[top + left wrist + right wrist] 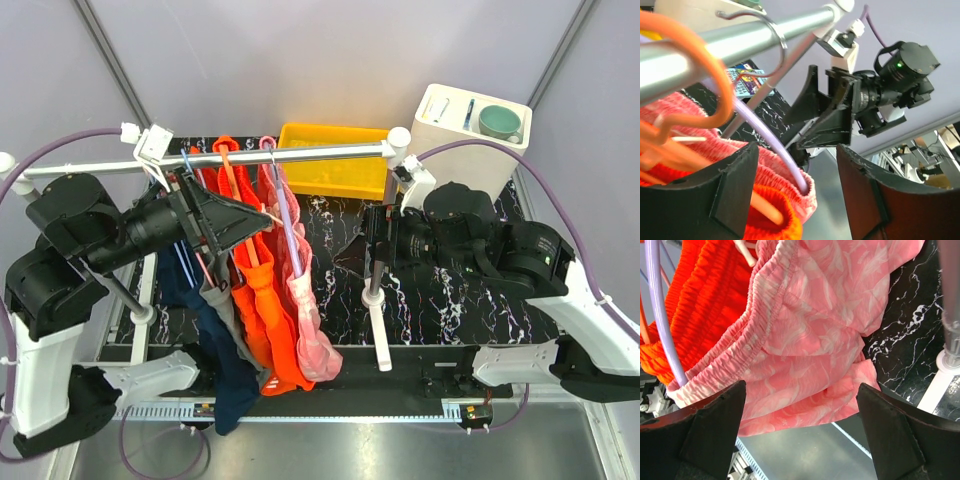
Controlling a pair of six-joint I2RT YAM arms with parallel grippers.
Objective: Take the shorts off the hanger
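Two pairs of shorts hang from a metal rail (300, 152): pink shorts (308, 305) on a lilac hanger (287, 222) and orange shorts (265, 300) on an orange hanger (715, 75). My left gripper (262, 215) is up at their waistbands. In its wrist view the left gripper (796, 147) is open, with the end of the pink waistband (790, 175), the lilac hanger (775, 150) and the orange waistband (780, 220) between its jaws; the right finger stands off the cloth. My right gripper (372, 238) is open, facing the pink shorts (810, 340) without touching them.
Dark blue (228, 370) and grey (222, 305) garments hang left of the orange pair. The rack's upright post (378, 255) stands by my right gripper. A yellow bin (335, 160) and a white box (445, 135) holding a green cup (498, 122) sit at the back.
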